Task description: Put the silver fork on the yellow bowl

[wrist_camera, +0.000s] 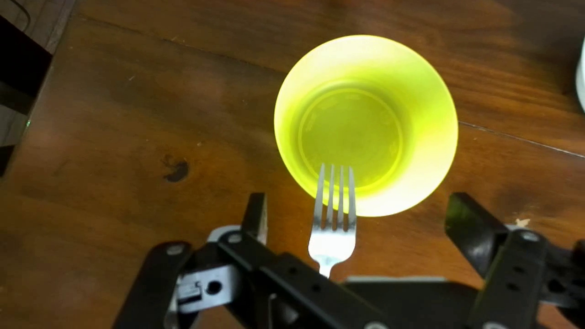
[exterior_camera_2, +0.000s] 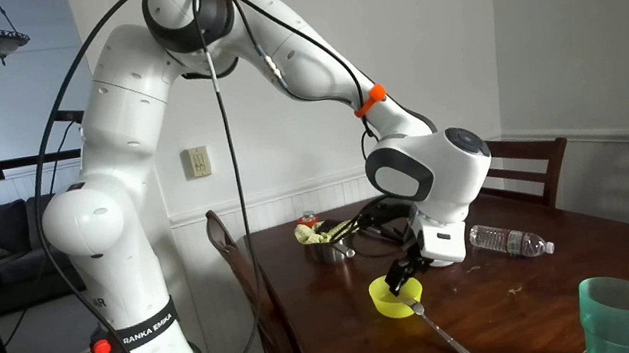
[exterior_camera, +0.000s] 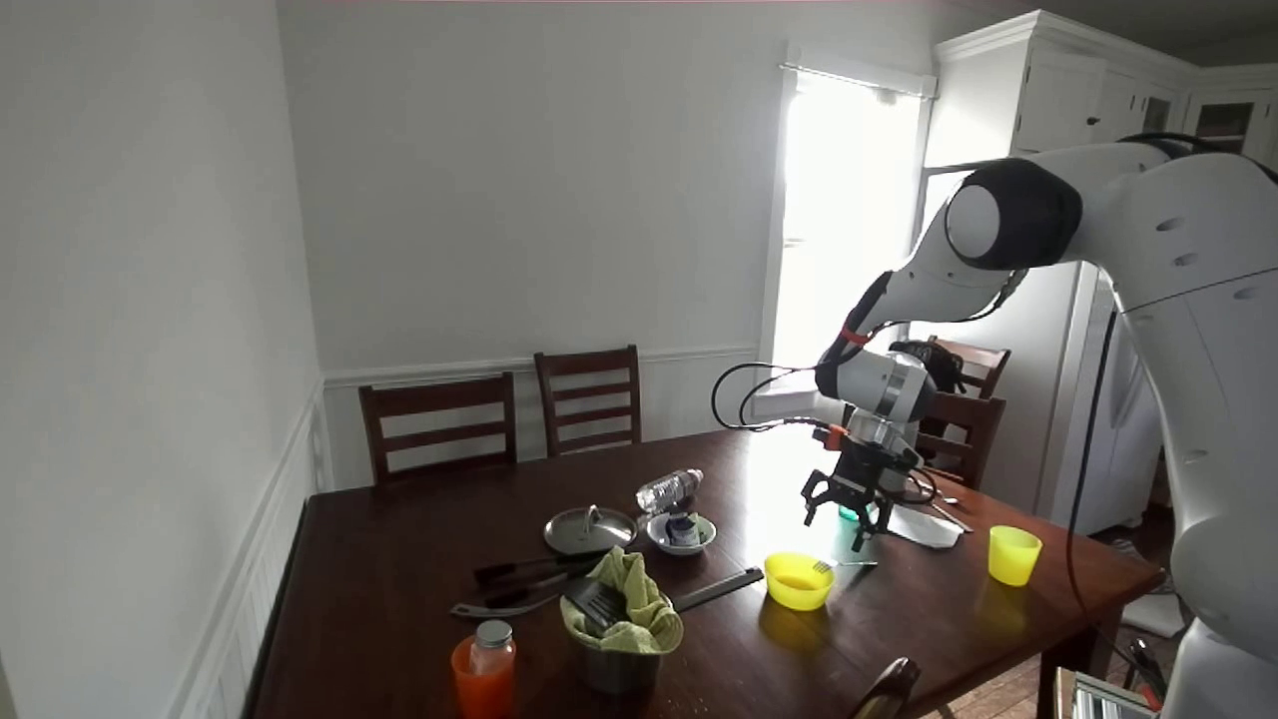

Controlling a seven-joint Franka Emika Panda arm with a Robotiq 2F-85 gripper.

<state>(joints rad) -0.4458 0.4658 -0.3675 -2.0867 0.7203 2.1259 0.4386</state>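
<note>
The low yellow bowl (wrist_camera: 425, 146) stands upright on the dark wooden table and shows in both exterior views (exterior_camera: 797, 597) (exterior_camera_2: 390, 308). The silver fork (wrist_camera: 332, 244) has its tines over the bowl's near rim, pointing inward. In an exterior view its handle (exterior_camera_2: 450, 342) slopes away from the bowl to the table; the fork also shows in an exterior view (exterior_camera: 849, 564). My gripper (wrist_camera: 356, 214) is open and empty above the fork, its fingers wide apart on either side of the fork's head. The lower handle is hidden by the gripper in the wrist view.
A taller yellow cup (exterior_camera: 1013, 556) stands near the table's edge. A teal cup (exterior_camera_2: 620, 315), a white napkin (exterior_camera: 919, 526), a bottle (exterior_camera: 669, 490), a small white bowl (exterior_camera: 707, 537), a lid (exterior_camera: 579, 531), a pot (exterior_camera: 619, 671) with cloth and an orange cup (exterior_camera: 485, 689) are around.
</note>
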